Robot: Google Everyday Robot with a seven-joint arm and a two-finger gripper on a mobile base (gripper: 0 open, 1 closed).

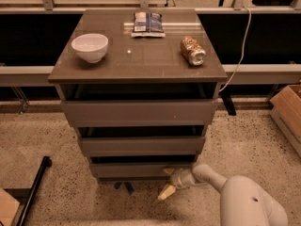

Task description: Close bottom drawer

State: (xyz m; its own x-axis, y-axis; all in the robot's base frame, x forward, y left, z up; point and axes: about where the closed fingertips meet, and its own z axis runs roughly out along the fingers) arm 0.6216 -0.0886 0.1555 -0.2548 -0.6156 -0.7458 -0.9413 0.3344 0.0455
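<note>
The cabinet has three grey-brown drawers. The bottom drawer (136, 169) is the lowest front, just above the floor, standing out slightly like the two above it. My gripper (167, 182) is low at the drawer's front right, on a white arm (244, 199) coming from the lower right. Its fingers are spread open: the upper fingertip (168, 172) touches the drawer front's face, and the lower one points down-left toward the floor. It holds nothing.
On the cabinet top (141, 55) stand a white bowl (90, 46), a blue snack bag (147, 23) and a can on its side (193, 50). A cardboard box (288, 112) is at the right, a black pole (33, 192) lower left, a cable (240, 51) behind.
</note>
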